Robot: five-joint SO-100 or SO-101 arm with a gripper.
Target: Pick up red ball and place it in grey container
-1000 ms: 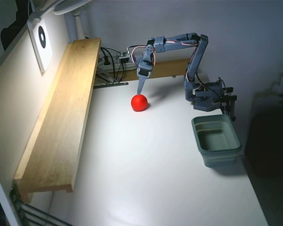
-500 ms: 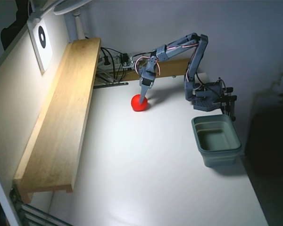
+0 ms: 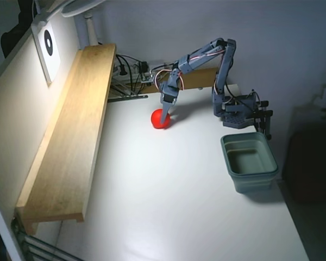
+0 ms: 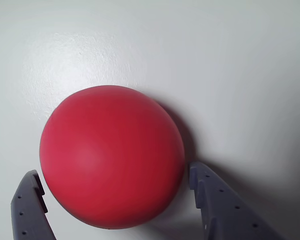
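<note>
1. While the gripper (image 4: 112, 200) stands spread wide around the red ball (image 4: 111, 156), nothing is held yet: in the wrist view one finger sits just beside the ball on the left and the other on the right, with a thin gap or bare contact that I cannot settle.
2. Resting on the white table (image 3: 168, 206), the red ball (image 3: 162, 119) lies toward the far side in the fixed view, near the wooden shelf (image 3: 70, 141) and well apart from the grey container (image 3: 249, 161).
3. Judging by this, the step in hand is the grasp, so the fingers should go low enough to meet the ball at its widest girth, not above it, where a smooth sphere would likely squirt out.
4. Stay centred: the ball looks about midway between the fingers in the wrist view, so holding this line while closing should keep one finger from nudging it away.
5. Close slowly and evenly, since the table is slick and the ball can roll.
6. Once the grip feels firm, lift straight up before swinging toward the container, which stands empty at the right near the arm's base (image 3: 236, 111).
</note>
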